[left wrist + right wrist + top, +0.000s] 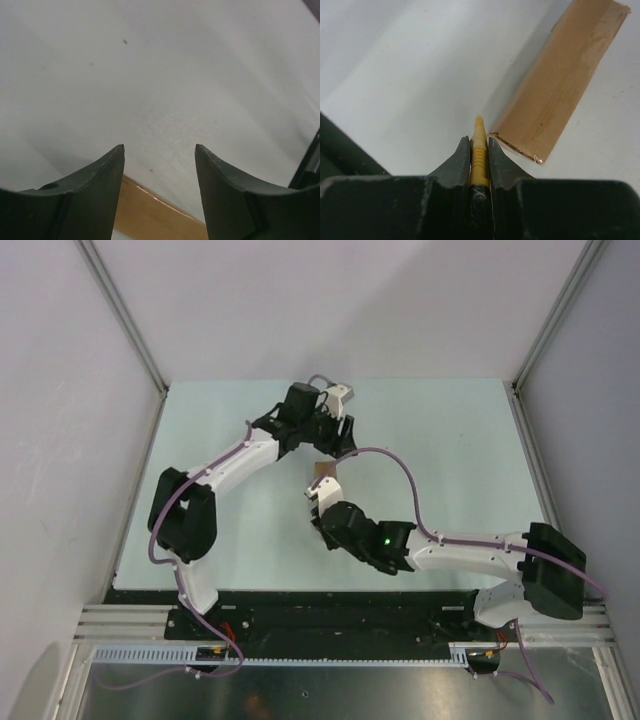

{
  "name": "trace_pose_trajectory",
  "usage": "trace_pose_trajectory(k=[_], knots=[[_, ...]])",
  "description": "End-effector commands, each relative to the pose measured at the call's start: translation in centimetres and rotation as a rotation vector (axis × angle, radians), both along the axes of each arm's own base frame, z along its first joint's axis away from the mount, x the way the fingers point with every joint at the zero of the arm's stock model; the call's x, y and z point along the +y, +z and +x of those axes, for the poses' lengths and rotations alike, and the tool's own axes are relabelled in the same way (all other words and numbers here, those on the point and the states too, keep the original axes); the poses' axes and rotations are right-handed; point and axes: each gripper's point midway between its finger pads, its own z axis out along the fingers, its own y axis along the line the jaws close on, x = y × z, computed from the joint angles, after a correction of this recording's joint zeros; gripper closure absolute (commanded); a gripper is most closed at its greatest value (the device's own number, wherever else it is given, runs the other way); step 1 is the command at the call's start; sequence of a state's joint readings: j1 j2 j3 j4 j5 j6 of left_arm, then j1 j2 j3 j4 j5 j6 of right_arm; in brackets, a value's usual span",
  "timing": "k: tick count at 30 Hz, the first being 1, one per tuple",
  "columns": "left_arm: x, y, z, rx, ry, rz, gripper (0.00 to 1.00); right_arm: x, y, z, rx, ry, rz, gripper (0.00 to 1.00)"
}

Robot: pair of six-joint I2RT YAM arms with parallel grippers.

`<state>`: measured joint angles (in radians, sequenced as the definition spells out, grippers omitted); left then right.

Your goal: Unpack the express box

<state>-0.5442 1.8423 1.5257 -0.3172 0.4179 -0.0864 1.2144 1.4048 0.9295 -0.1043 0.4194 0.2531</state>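
The express box [323, 474] is a small brown carton lying on the pale table between the two arms. In the right wrist view the express box [560, 80] lies just right of my right gripper [479, 140], its torn end near the fingertips. That gripper is shut on a yellow-and-black utility knife [479, 150], whose yellow tip pokes out beyond the fingers. My left gripper [159, 147] hangs over the box's far end with its fingers apart and table between the tips. A brown face of the box [155, 215] shows low between them.
The pale green table [450, 460] is walled by white panels at the back and sides. The right arm's purple cable [400, 475] arcs over the table beside the box. Both arm bases sit on the black rail [330, 620] at the near edge.
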Motion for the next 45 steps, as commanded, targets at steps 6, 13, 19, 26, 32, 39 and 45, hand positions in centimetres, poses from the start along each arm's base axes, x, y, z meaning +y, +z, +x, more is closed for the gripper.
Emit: trace_pose_trajectory(k=[6, 13, 19, 26, 32, 39, 45], knots=[[0.1, -5.4, -4.0, 0.101, -0.124, 0.040, 0.39, -1.5, 0.5, 2.9, -0.039, -0.211, 0.028, 1.00], [1.5, -9.1, -5.4, 0.172, -0.110, 0.099, 0.46, -4.5, 0.2, 2.7, -0.018, -0.291, -0.002, 1.00], [2.2, -8.4, -6.1, 0.164, -0.094, 0.102, 0.48, -7.7, 0.1, 3.0, 0.006, -0.384, -0.003, 1.00], [2.8, -6.8, -6.9, 0.140, -0.090, 0.092, 0.47, -10.9, -0.1, 4.1, 0.019, -0.449, 0.011, 1.00], [2.6, -5.7, -6.6, 0.108, -0.098, 0.085, 0.43, -10.9, 0.6, 4.0, 0.039, -0.412, 0.062, 1.00], [1.8, -2.7, -6.0, 0.047, -0.124, 0.040, 0.28, -11.8, 1.5, 3.0, 0.073, -0.427, 0.117, 1.00], [1.5, -1.0, -7.9, -0.026, -0.234, 0.019, 0.11, -13.3, 1.4, 2.5, 0.088, -0.470, 0.147, 1.00]])
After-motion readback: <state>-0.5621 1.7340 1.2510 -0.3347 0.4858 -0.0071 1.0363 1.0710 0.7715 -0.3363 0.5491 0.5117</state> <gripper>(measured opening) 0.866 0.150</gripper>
